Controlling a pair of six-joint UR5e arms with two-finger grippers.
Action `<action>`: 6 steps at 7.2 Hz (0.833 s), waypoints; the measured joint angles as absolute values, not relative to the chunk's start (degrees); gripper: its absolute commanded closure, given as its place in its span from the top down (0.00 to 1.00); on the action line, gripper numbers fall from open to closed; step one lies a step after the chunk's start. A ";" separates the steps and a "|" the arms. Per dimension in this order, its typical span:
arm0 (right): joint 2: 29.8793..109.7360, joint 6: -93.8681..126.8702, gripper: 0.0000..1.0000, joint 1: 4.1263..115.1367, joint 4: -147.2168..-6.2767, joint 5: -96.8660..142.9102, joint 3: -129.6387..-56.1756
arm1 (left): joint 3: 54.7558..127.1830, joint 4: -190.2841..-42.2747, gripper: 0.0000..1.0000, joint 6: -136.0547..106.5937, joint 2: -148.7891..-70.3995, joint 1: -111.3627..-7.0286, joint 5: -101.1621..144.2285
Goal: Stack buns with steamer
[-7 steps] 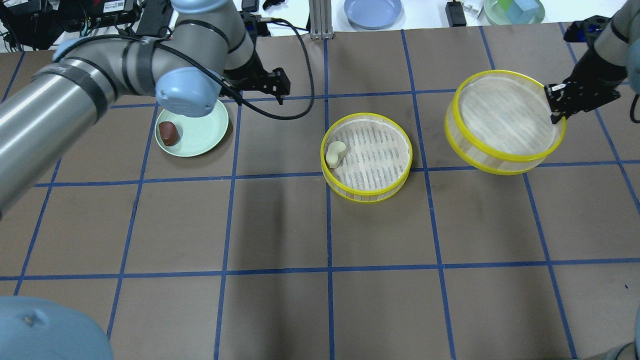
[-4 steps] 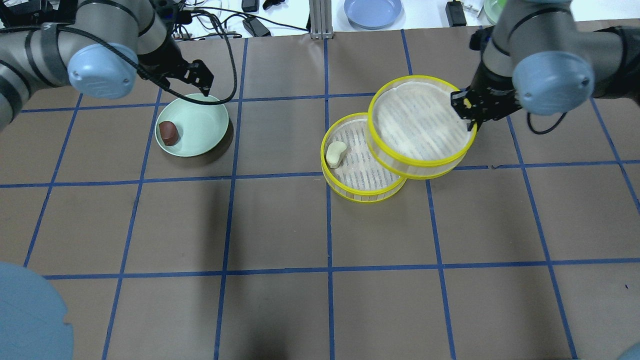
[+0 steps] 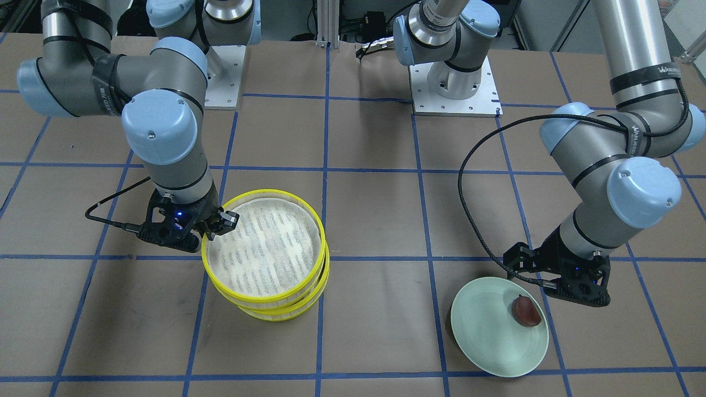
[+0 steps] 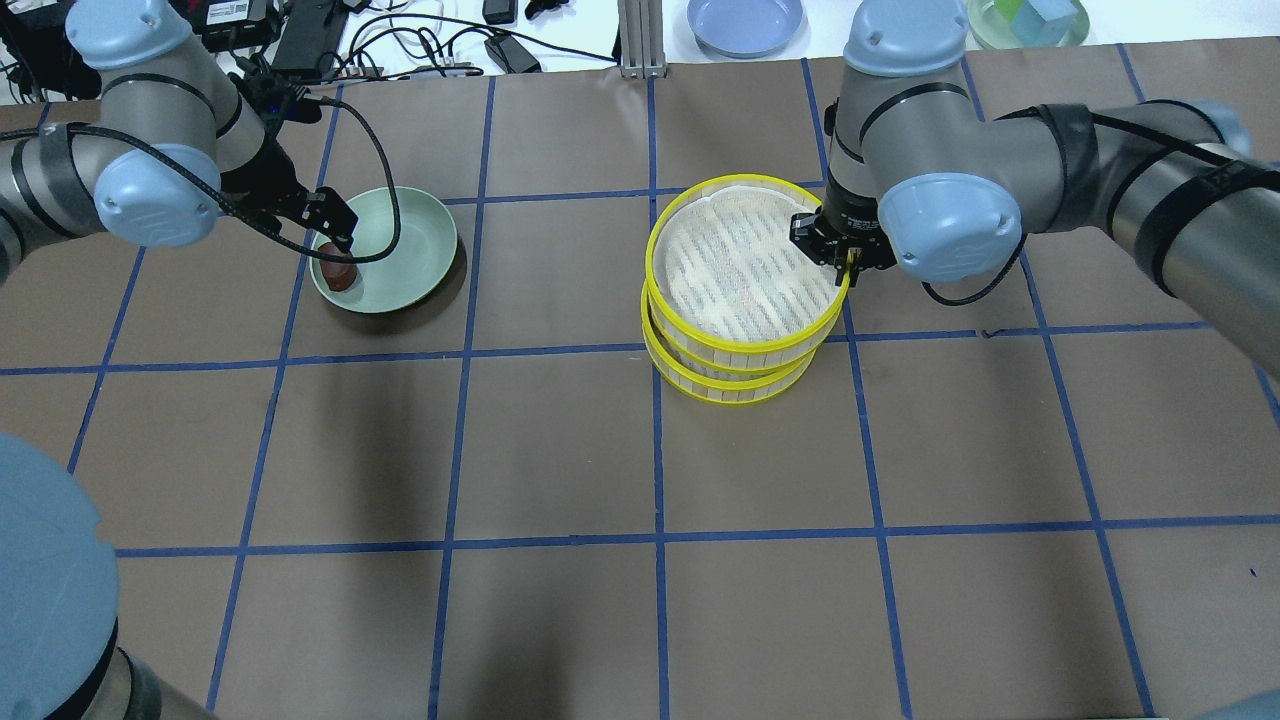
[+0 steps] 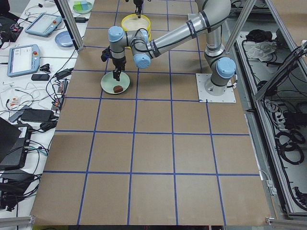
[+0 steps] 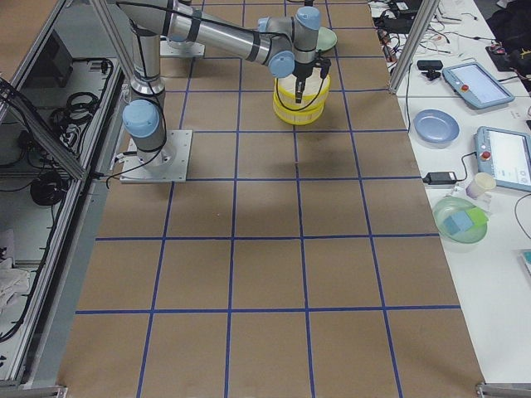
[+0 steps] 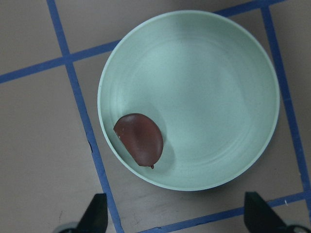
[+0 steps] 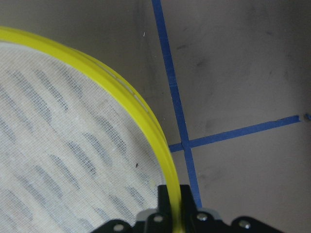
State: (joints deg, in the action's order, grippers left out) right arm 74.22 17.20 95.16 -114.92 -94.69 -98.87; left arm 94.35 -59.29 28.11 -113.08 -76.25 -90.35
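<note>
The brown bun [image 7: 140, 139] (glossy, dark reddish) lies inside the pale green plate [image 7: 218, 97], close to its rim. The left claw [image 4: 338, 238] hangs just over this plate, above the bun, with its fingertips [image 7: 96, 212] spread wide and touching nothing. Well apart from the plate, toward the robot's right on the bench [image 4: 560, 450], the upper steamer tray [image 4: 745, 262] sits over the lower steamer tray [image 4: 728, 388], a little shifted; whether they touch, I cannot tell. The right claw [image 4: 845, 262] pinches the yellow rim of the upper steamer tray, on the side far from the plate. A black strap [image 3: 642, 80] on the left arm carries white letters, too small to read surely.
</note>
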 measured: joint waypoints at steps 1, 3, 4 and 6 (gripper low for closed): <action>73.85 17.30 0.00 95.24 -115.35 -94.47 -98.92 | 95.11 -58.17 0.96 28.17 -114.27 -75.97 -90.44; 72.85 17.30 0.00 95.27 -116.74 -94.07 -98.96 | 95.18 -56.67 0.90 27.51 -117.19 -75.73 -90.57; 72.43 17.28 0.00 95.28 -117.11 -94.05 -98.96 | 94.82 -56.35 0.90 26.61 -118.37 -75.71 -90.60; 71.91 17.25 0.00 95.28 -117.18 -94.14 -98.99 | 94.18 -54.31 0.63 25.60 -120.17 -75.68 -90.56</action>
State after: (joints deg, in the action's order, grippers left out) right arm 71.91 17.25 95.28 -117.18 -94.14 -98.99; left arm 94.18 -54.31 25.60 -120.17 -75.68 -90.56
